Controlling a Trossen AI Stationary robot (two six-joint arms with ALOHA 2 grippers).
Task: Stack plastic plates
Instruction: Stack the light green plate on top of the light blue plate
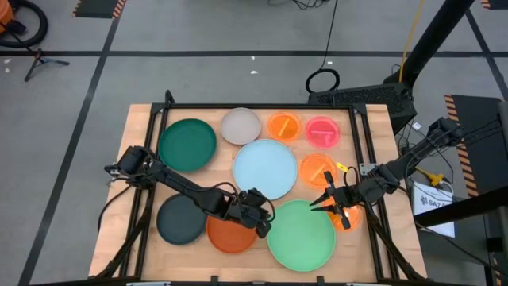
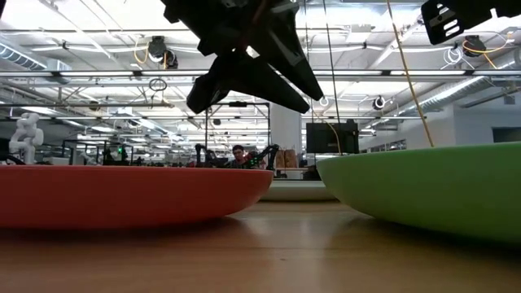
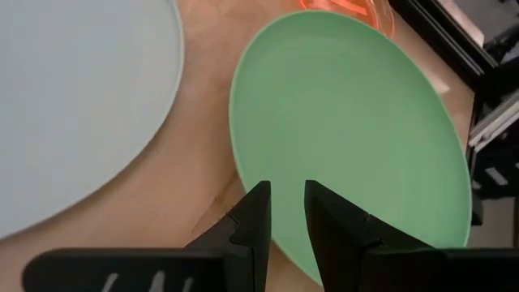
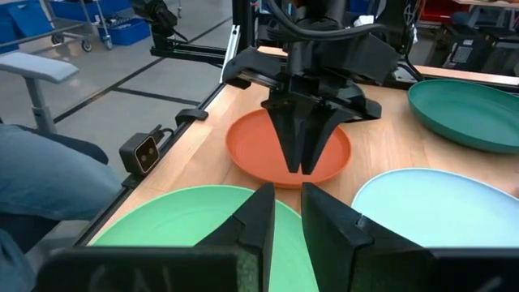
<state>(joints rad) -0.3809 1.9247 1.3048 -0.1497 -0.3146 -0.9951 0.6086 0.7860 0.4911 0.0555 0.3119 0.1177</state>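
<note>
Ten plates lie flat on the wooden table. Dark green, beige, a small orange one and pink are at the far side. Light blue and another small orange one are in the middle. Dark grey, rust-orange and light green are near. My left gripper hangs slightly open above the light green plate's left rim, beside the rust-orange plate. My right gripper hovers slightly open over the green plate's right side, above a third small orange plate.
A black frame runs around the table's top. The plates lie close together, with narrow strips of bare wood between them. In the right wrist view a person's blue-clad limb shows beside the table. Another person sits far off in the room.
</note>
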